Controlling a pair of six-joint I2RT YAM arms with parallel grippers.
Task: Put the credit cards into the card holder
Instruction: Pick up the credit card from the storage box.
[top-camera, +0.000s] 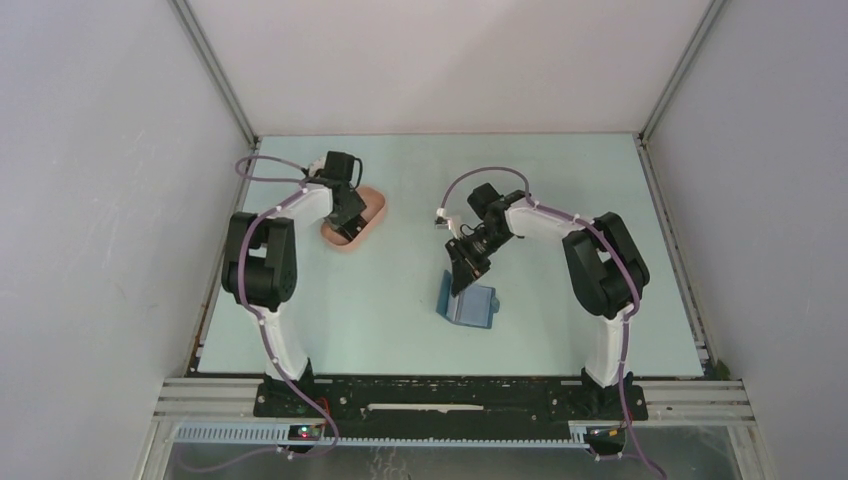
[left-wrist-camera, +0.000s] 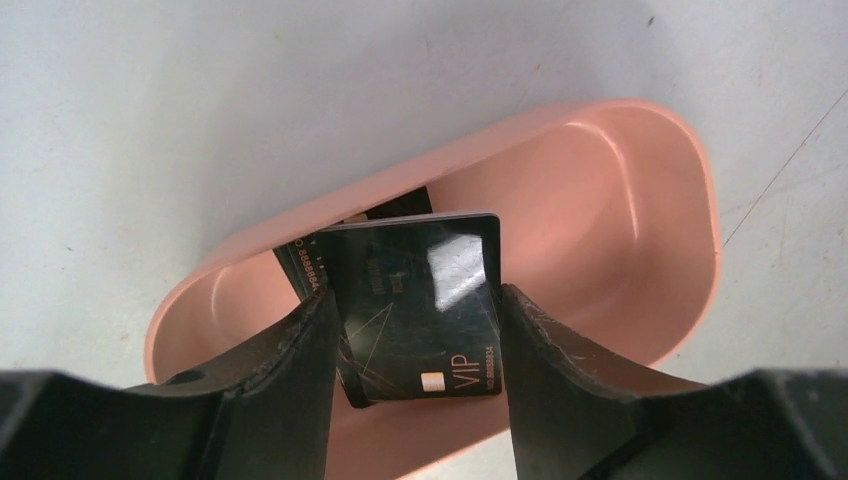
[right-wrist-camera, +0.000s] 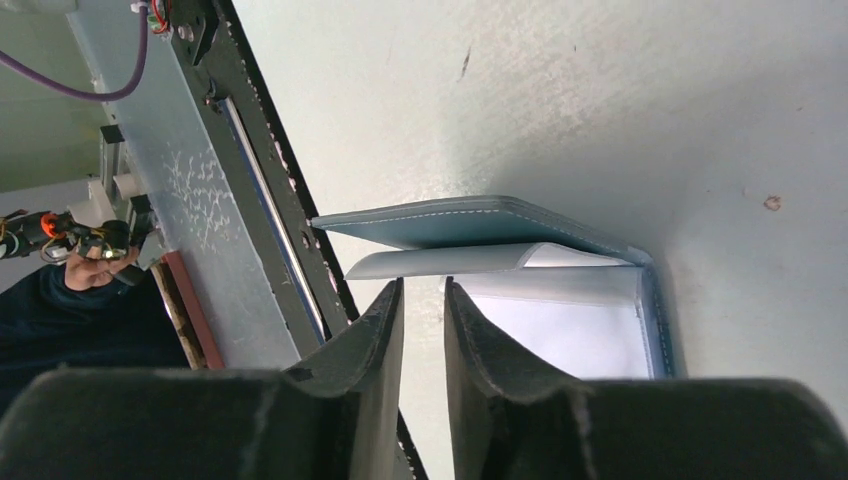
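So, nothing loaded yet: card holder (right-wrist-camera: 470, 220) lay open, no card visible inside. Left gripper (left-wrist-camera: 418, 298) clamped a black card (left-wrist-camera: 420, 310) in the pink tray (left-wrist-camera: 640, 130), well left of the card holder, second card (left-wrist-camera: 300, 265) behind. Right gripper (right-wrist-camera: 422, 290) sat at the card holder's edge, jaws narrow, grip unclear.

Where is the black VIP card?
Left wrist view: the black VIP card sits between the jaws of the left gripper, over the pink oval plastic tray.

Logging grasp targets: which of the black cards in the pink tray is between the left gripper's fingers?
The front card printed VIP, in the left gripper; the other card leans behind it.
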